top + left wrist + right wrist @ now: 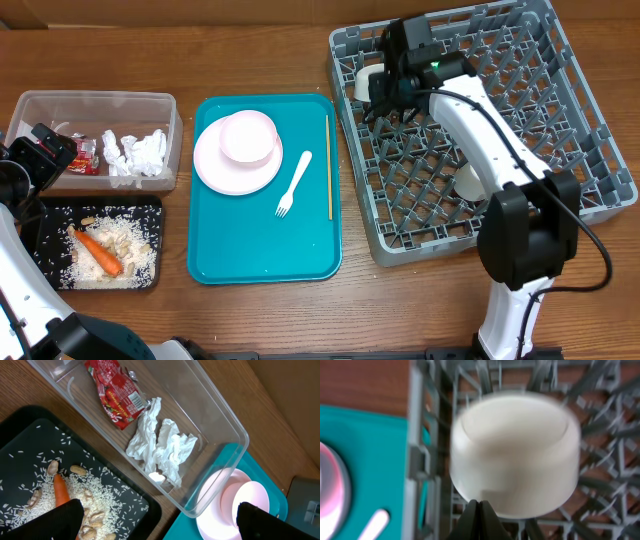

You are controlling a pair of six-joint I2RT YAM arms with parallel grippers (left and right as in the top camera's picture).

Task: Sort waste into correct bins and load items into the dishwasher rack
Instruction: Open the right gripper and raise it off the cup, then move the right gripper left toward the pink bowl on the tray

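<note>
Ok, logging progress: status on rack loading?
Left gripper jaws open by clear tub. Right gripper jaws shut at white cup in rack. Plate, bowl, fork on teal tray.

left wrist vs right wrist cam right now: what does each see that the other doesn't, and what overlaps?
Left wrist only: clear tub holding the red wrapper and crumpled tissue; black tray with rice and the carrot.
Right wrist only: a blurred white cup inside the grey rack, and the shut right gripper.
Both: teal tray, the white plate and part of the grey rack.
</note>
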